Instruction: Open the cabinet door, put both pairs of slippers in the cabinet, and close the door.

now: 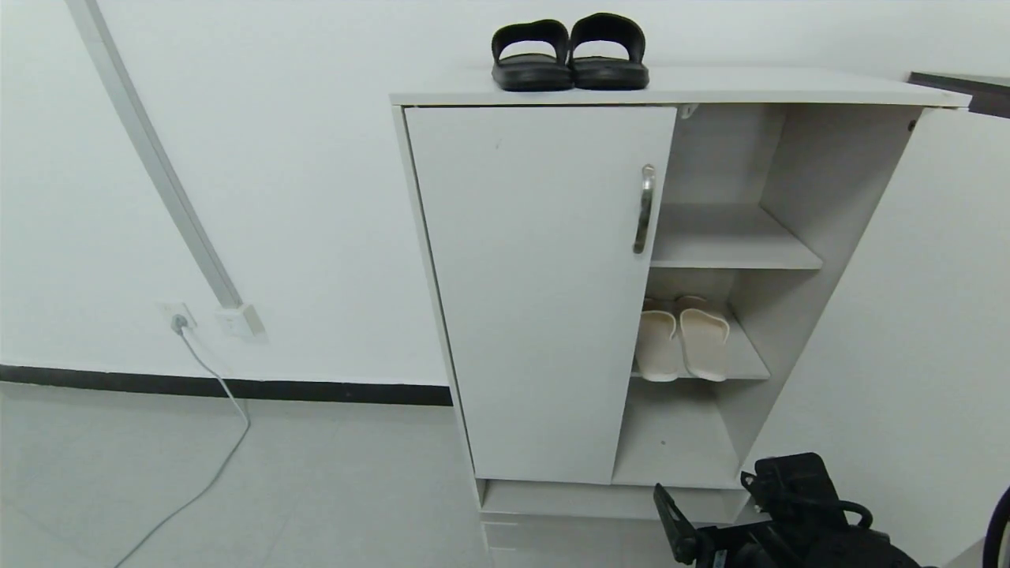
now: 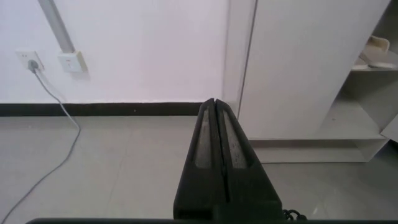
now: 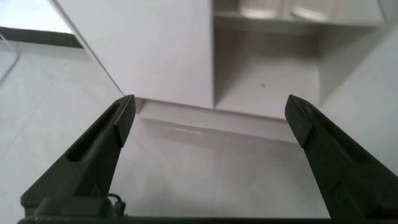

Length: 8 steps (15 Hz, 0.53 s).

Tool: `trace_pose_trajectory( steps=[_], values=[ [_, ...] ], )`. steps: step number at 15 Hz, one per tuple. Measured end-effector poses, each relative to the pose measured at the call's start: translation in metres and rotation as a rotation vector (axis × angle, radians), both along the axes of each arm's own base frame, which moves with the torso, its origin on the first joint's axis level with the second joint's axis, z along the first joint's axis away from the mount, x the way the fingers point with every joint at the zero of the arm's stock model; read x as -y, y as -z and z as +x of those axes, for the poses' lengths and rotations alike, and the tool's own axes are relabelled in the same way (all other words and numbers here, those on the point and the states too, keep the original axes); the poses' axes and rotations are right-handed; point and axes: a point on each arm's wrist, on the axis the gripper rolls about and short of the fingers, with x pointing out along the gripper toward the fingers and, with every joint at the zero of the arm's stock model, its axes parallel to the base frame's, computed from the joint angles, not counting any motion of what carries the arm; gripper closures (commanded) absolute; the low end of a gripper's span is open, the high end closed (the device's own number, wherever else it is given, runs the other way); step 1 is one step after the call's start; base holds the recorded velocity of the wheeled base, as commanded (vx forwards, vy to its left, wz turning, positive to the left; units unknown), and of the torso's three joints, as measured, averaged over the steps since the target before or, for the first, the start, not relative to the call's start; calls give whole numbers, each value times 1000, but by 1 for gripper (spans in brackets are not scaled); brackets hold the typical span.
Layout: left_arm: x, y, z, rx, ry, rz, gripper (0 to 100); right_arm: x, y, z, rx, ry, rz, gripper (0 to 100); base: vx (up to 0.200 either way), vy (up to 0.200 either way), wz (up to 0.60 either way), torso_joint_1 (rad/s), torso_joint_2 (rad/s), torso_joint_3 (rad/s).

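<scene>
A pair of black slippers stands on top of the white cabinet. The cabinet's left door, with a metal handle, is closed, while its right half stands open and shows the shelves. A cream pair of slippers lies on the middle shelf. My right gripper is low in front of the open bottom compartment, open and holding nothing. In the left wrist view my left gripper is shut on nothing, low over the floor left of the cabinet.
A wall socket left of the cabinet feeds a grey cable that trails across the floor. A slanted conduit runs down the wall. The top shelf and bottom shelf are bare. Tiled floor lies open on the left.
</scene>
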Motion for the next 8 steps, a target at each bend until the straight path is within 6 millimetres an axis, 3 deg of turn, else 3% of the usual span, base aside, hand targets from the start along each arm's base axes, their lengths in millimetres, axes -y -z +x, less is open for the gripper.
trace_pose_trajectory(
  steps=[8],
  values=[
    [0, 0, 0, 0, 0, 0, 100, -2, 0, 2, 6, -23, -31, 0, 0, 0, 0, 0, 0, 0]
  ],
)
